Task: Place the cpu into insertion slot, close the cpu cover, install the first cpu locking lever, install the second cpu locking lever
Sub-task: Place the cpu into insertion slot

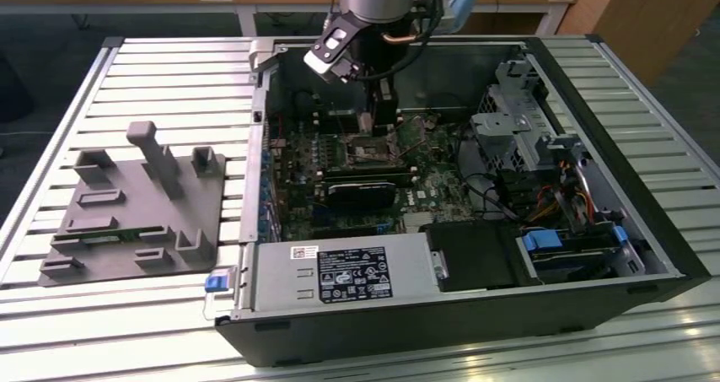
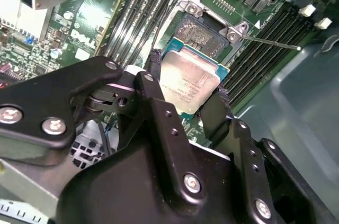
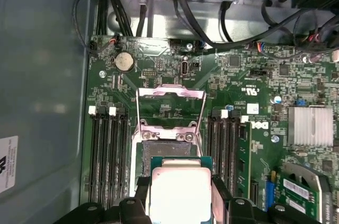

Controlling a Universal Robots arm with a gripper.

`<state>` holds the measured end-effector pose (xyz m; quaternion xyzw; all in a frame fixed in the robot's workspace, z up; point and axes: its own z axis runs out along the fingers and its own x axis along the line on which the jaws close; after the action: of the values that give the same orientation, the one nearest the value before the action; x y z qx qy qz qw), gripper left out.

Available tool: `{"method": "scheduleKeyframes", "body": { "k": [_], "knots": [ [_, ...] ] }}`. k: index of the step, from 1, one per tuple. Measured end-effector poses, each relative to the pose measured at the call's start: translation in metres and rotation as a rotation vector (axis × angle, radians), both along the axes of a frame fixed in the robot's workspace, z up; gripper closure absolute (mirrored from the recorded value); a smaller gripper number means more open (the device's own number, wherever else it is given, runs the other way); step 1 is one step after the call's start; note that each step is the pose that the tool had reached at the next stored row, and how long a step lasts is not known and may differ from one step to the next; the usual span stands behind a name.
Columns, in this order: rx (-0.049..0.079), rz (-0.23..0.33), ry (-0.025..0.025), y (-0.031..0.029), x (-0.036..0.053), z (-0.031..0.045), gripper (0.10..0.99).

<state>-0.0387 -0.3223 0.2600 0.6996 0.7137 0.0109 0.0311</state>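
Inside the open case [image 1: 630, 255], on the slatted tabletop [image 1: 147, 70], your arm reaches down from the far side to the green board.

Fingers: the gripper [image 2: 188, 78] is partly closed. Its two black fingers [image 2: 152, 65] are clamped on opposite edges of the cpu [image 2: 188, 83]. Both wrist views show the chip held flat between them, silver top facing up.

Cpu position: it sits above the insertion slot [image 2: 204, 30] and is not yet seated. In the second wrist view the slot's dark centre lies bare just beyond the chip's edge. In the first wrist view the cpu [image 3: 177, 192] overlaps one side of the slot [image 3: 167, 149]. Whether the chip touches the slot rim, you cannot tell.

Cover: the cpu cover [image 3: 169, 90] is swung up and open, clear of the slot's centre. A thin metal rod [image 2: 270, 41] runs out from one corner of the slot rim, across the memory slots [image 2: 265, 28].

Surroundings: long black memory slots [image 3: 108, 144] flank the slot on both sides. In the exterior view the gripper [image 1: 383, 116] hangs just over the slot [image 1: 369, 153], and the graphics card [image 1: 360, 192] lies just nearer. A grey fixture [image 1: 135, 205] stands on the tabletop at the exterior view's left, close beside the case.
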Motion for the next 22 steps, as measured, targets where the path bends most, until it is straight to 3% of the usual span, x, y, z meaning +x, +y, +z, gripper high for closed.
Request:
{"method": "scheduleKeyframes", "body": {
  "k": [10, 17, 22],
  "knots": [
    [-0.002, 0.005, 0.0000, 0.0017, -0.0001, -0.0131, 0.545],
    [-0.010, 0.006, -0.0001, 0.0091, -0.0001, -0.0241, 0.545],
    [-0.013, 0.005, 0.0000, 0.0105, -0.0003, -0.0331, 0.545]
  ]
}}
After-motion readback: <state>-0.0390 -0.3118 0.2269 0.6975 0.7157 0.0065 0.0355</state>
